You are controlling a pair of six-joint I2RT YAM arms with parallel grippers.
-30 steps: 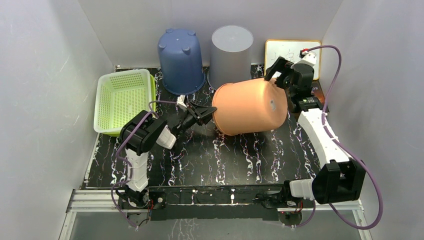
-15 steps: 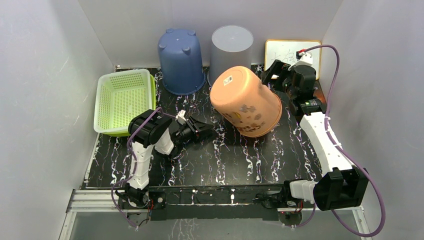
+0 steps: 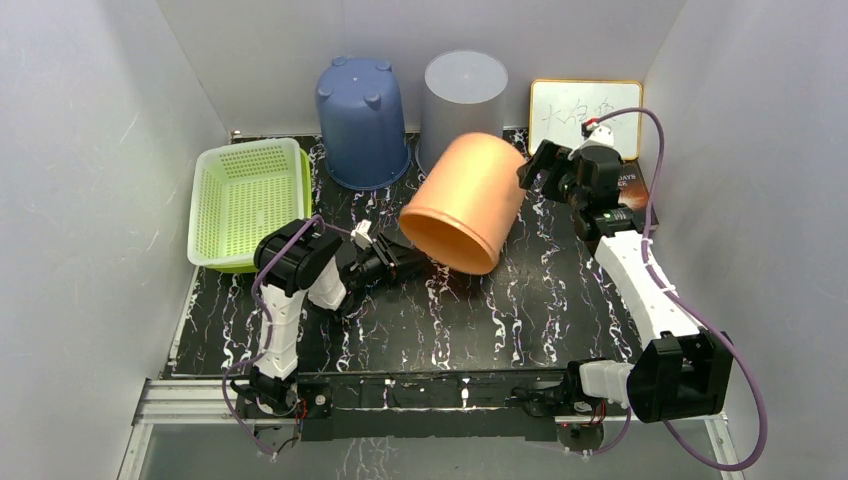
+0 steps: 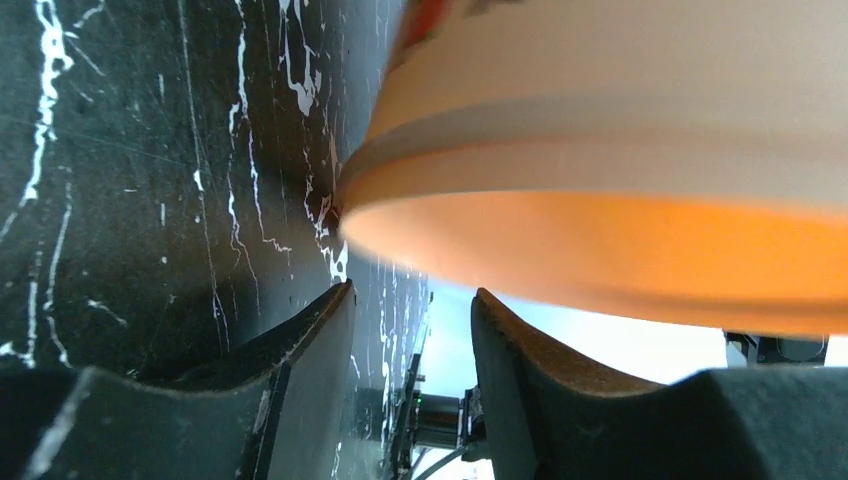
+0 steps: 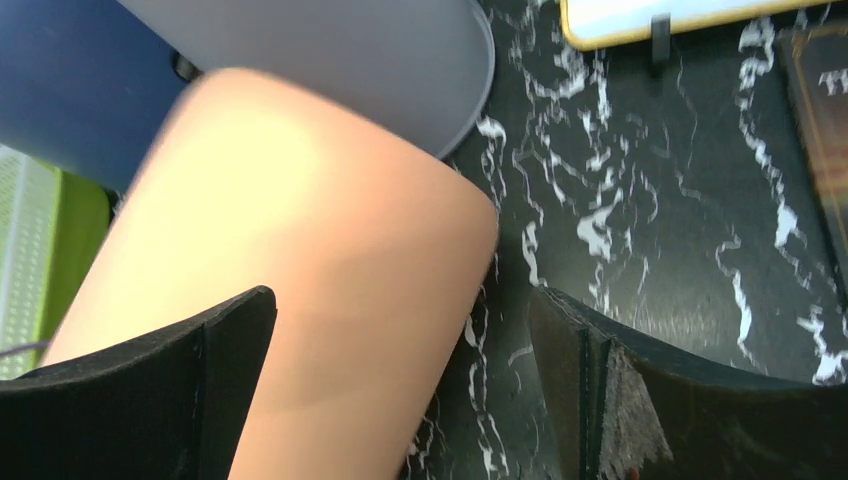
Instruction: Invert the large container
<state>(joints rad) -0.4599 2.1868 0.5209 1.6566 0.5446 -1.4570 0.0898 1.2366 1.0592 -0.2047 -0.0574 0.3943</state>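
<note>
Overhead: orange bucket [image 3: 465, 200] lies tilted mid-table, mouth toward left gripper [image 3: 408, 263], base by right gripper [image 3: 537, 172], seemingly bracketed for tipping. Left wrist: jaws part-open, empty, under the rim. Right wrist: jaws wide, clamping nothing

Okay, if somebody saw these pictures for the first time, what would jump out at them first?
The big orange container grabs attention first: it lies tipped on its side in the middle, open mouth toward the left gripper, base toward the right gripper, both with jaws open. Behind it, a blue bucket and a grey bin stand upside down at the back, and a lime-green basket sits at the left.
</note>
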